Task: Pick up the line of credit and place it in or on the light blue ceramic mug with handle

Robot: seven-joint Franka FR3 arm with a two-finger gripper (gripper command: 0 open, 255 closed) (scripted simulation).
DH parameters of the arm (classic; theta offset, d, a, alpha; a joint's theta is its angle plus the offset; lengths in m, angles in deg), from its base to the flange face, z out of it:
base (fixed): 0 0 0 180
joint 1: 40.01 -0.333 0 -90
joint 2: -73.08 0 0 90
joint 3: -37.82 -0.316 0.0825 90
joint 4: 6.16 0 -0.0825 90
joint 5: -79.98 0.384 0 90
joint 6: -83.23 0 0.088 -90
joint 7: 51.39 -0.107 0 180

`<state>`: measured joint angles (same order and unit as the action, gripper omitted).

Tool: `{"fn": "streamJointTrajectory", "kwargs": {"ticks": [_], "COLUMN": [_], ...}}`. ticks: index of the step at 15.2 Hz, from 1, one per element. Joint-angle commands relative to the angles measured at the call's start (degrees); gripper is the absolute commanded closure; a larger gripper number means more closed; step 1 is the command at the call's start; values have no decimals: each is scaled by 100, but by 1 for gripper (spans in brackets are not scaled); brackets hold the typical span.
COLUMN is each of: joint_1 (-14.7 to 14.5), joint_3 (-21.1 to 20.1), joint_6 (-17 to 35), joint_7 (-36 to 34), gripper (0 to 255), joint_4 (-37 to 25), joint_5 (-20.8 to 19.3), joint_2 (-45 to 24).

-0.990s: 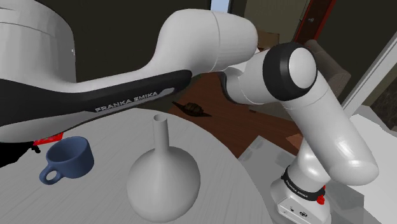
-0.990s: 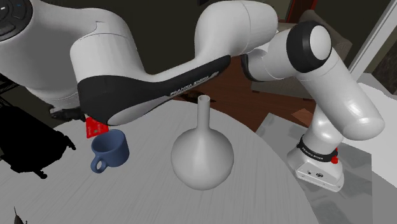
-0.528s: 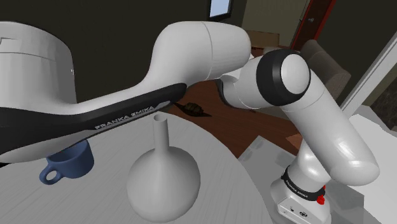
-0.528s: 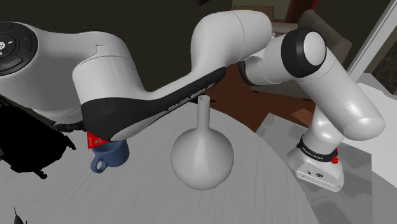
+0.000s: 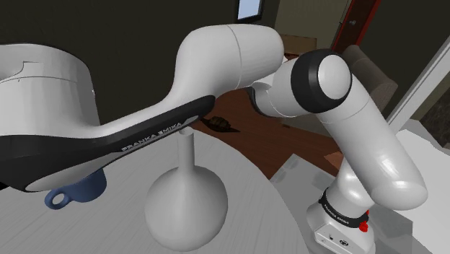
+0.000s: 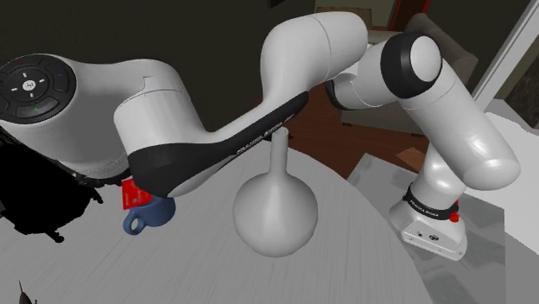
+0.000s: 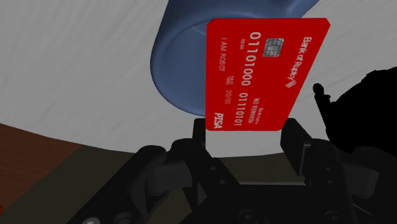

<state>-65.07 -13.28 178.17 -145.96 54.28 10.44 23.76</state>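
Grey tbl (image 6: 345,259), flat red card (image 7: 261,73), blue mug (image 7: 181,63)

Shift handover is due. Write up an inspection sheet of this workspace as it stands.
Surface: pale grey round table.
Job's things: red bank card is held at the rim of the blue mug. The mug stands on the table; contact between the two cannot be told.
Clutter: white round-bellied vase beside the mug. Small dark object near the table's far edge. Black shape, cannot tell what it is.
Gripper: gripper is shut on the card, one finger on each side.
Cables: nothing seen.
Surroundings: brown floor beyond the table, with dark walls behind.
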Motion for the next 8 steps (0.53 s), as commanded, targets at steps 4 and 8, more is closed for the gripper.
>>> {"fn": "streamJointTrajectory", "kwargs": {"ticks": [4,8], "joint_1": [-67,-175], "joint_3": [207,282], "joint_6": [94,54], "joint_7": [-35,49], "gripper": [255,0], "joint_4": [78,-97], "joint_5": [-10,27], "joint_2": [-124,-151]}}
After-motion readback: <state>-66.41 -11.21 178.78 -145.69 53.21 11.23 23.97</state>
